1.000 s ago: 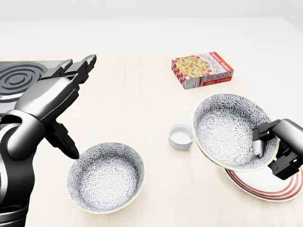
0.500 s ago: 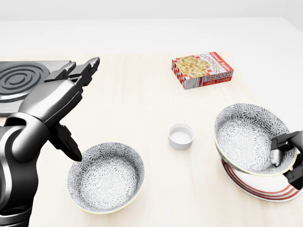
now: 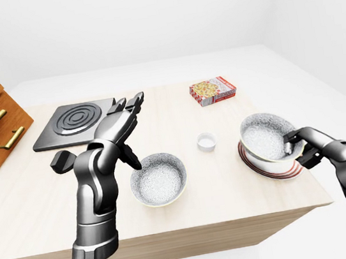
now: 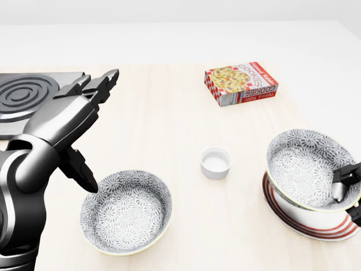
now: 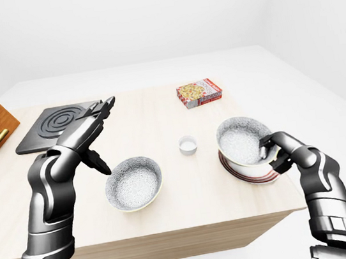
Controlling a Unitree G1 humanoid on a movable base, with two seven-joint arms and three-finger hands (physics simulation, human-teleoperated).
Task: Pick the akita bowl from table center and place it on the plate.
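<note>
While the left hand (image 4: 65, 121) hovers with fingers (image 4: 104, 79) spread wide and empty, just left of a near bowl (image 4: 126, 212) on the counter (image 4: 169, 124), a cup (image 4: 215, 162) sits mid-counter, a cookie box (image 4: 241, 83) farther off; rightmost, the akita bowl (image 4: 307, 169) is held tilted over the plate (image 4: 318, 231), right hand (image 3: 306, 147) fingers pinching its right rim.

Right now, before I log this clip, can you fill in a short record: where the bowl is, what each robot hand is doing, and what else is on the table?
akita bowl: over the plate, slightly tilted; contact unclear
right robot hand: shut on the akita bowl's rim, at its right in the head view
left robot hand: open, fingers extended, holding nothing
second bowl: on the table, lower left in the head view
others: white cup, cookie box, hob
task state: bowl not yet released
</note>
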